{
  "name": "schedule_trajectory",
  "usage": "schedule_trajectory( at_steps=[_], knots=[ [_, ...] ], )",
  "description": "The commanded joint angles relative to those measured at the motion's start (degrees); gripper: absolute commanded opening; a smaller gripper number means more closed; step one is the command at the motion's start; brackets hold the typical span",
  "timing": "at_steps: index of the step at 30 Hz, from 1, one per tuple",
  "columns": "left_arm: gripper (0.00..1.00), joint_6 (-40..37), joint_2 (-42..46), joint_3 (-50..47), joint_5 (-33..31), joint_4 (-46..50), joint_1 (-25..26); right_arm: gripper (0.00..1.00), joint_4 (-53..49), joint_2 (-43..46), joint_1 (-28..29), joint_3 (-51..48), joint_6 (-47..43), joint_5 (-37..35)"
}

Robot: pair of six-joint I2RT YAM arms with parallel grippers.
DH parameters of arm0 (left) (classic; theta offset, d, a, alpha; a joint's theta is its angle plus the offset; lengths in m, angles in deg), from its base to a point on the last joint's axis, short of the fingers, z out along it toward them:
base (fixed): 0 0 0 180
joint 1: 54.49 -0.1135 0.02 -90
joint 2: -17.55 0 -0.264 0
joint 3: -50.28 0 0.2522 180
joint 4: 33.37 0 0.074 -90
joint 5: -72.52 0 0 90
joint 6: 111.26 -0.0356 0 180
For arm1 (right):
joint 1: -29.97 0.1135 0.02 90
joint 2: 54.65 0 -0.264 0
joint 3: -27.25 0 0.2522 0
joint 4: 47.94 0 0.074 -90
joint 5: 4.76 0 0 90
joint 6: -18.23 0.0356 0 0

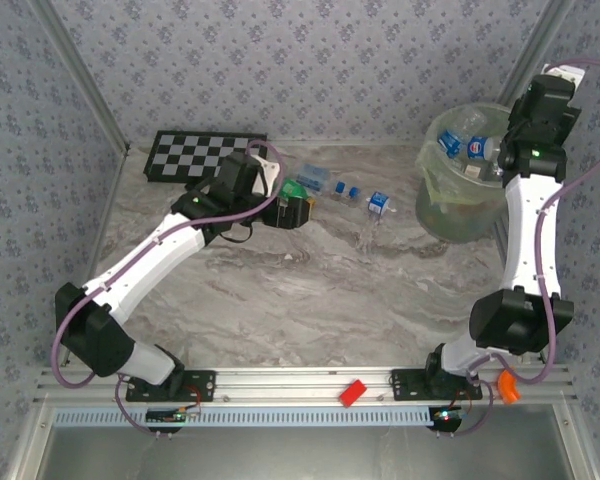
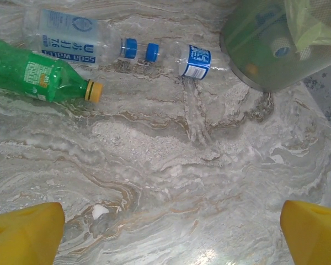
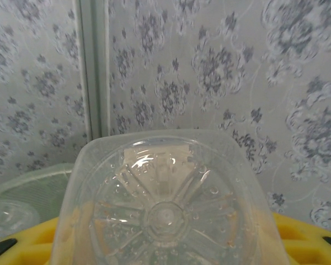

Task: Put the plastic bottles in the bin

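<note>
The bin (image 1: 450, 215) stands far right on the table (image 1: 310, 290), the chequered board (image 1: 185, 155) far left at the back. Between them 3 bottles (image 2: 129, 47) lie in a row (2 cap to cap); a small block (image 1: 353, 392) sits on the near rail (image 1: 280, 380).

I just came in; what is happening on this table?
Two robot arms are clearing plastic bottles into the pale-green bin. The right arm has its jaws shut on a clear bottle, holding it above the bin. The left arm has its jaws open over the table, near a green bottle, a clear soda-water bottle and a smaller blue-labelled bottle lying there.
</note>
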Motion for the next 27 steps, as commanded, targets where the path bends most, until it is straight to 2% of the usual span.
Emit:
schedule_trajectory(
  at_steps=[1, 7, 11, 15, 22, 27],
  knots=[
    [1.0, 0.2, 2.4, -0.1, 1.7, -2.1, -1.3, 0.48, 2.0, -1.4, -0.6, -1.5, 2.1, -1.9],
    [1.0, 0.2, 2.3, 0.3, 2.3, -1.9, -2.6, 0.48, 7.1, -1.6, -1.1, -8.0, 1.9, -1.3],
    [1.0, 0.6, 2.2, 0.1, 2.6, -2.0, -2.9, 0.49, 1.5, -3.0, -1.7, -8.1, 7.3, 1.2],
    [1.0, 1.0, 2.1, 0.0, 3.0, -2.3, -2.9, 0.5, 0.7, -3.1, -2.2, -11.2, 10.2, 2.5],
    [1.0, 1.7, 2.7, -0.7, 3.0, -2.2, -3.0, 0.5, -4.9, -5.5, -5.7, -11.6, 16.9, 10.9],
    [1.0, 2.0, 3.4, -1.4, 2.8, -2.4, -3.0, 0.5, -5.9, -5.9, -6.5, -10.2, 17.8, 14.8]
  ],
)
